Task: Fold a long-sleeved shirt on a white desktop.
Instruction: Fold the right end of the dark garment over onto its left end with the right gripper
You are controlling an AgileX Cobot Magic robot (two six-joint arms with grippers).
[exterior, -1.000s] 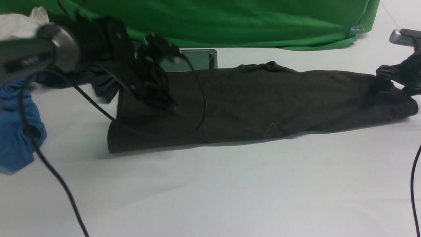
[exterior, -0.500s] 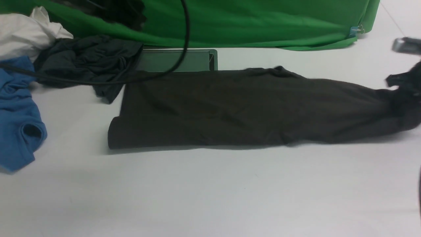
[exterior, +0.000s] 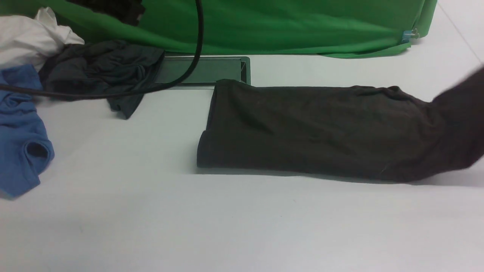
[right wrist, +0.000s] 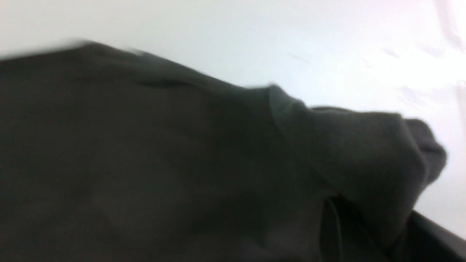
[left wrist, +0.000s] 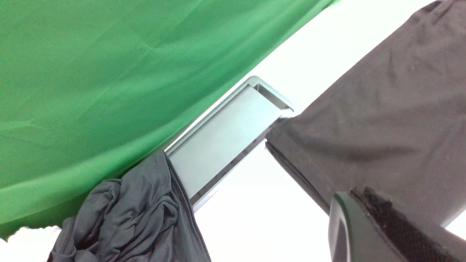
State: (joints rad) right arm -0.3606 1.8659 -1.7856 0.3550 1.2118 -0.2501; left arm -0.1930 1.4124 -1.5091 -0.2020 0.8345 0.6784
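The long-sleeved shirt (exterior: 317, 132) lies as a long dark brownish-black folded band on the white desktop (exterior: 227, 226), right of centre. Its right end (exterior: 463, 109) rises off the table and leaves the front view at the right edge. In the right wrist view the dark knit (right wrist: 145, 163) fills most of the picture, and a bunch of it sits between the dim fingers of my right gripper (right wrist: 367, 233), which is shut on it. My left gripper (left wrist: 355, 194) is raised above the shirt's left end (left wrist: 364, 120), shut with nothing in it.
A dark grey-green garment (exterior: 98, 70), a blue garment (exterior: 19, 132) and white cloth (exterior: 26, 34) are heaped at the far left. A grey metal recess (exterior: 206, 70) sits at the foot of the green backdrop (exterior: 264, 22). A black cable (exterior: 196, 49) hangs over that area.
The shirt has slid well to the right and its right end has lifted. My right gripper closed on that end and left the front view. The left arm rose off the shirt.
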